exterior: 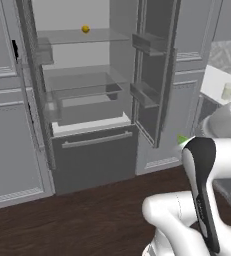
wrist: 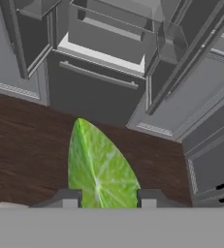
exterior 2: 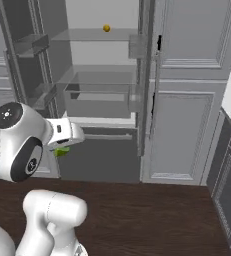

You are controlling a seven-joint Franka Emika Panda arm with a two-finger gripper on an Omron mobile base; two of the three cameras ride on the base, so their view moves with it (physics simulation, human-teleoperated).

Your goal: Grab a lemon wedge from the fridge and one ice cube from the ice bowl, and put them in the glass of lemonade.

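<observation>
Fingers [wrist: 104, 199] clamped on the lemon wedge [wrist: 100, 167], held clear of the floor for carrying, likely toward the glass of lemonade. Behind it the fridge [exterior: 94, 150] stands open, a small orange fruit [exterior: 85, 29] left on its upper shelf.

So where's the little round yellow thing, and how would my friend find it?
Look at the tall dark grey fridge with both doors swung open. Inside, go to the top glass shelf. The small round orange-yellow fruit sits there by itself near the back wall; it is a ball, not the pointed green lemon wedge the gripper holds.
</observation>
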